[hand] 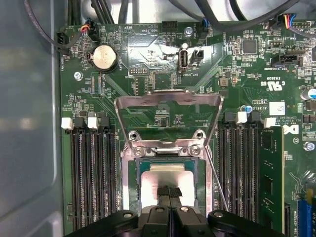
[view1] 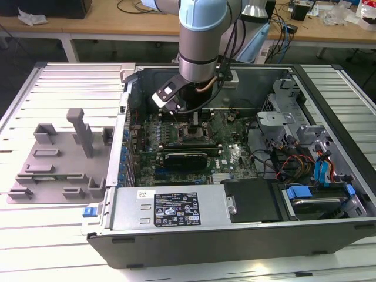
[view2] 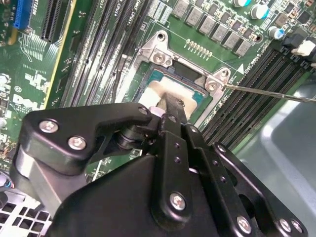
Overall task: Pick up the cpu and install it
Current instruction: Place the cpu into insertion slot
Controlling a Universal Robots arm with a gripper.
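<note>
Cpu (hand: 165, 174) in socket (hand: 168, 148), directly beneath closed pincer (hand: 169, 190)

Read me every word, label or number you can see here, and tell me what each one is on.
No text reads surely enough to quote.
White sticker on the case's grey metal cover: print, unreadable.
Black label beside it: white print and symbols, unreadable.
Motherboard: white lettering and a small white sticker, unreadable.
</note>
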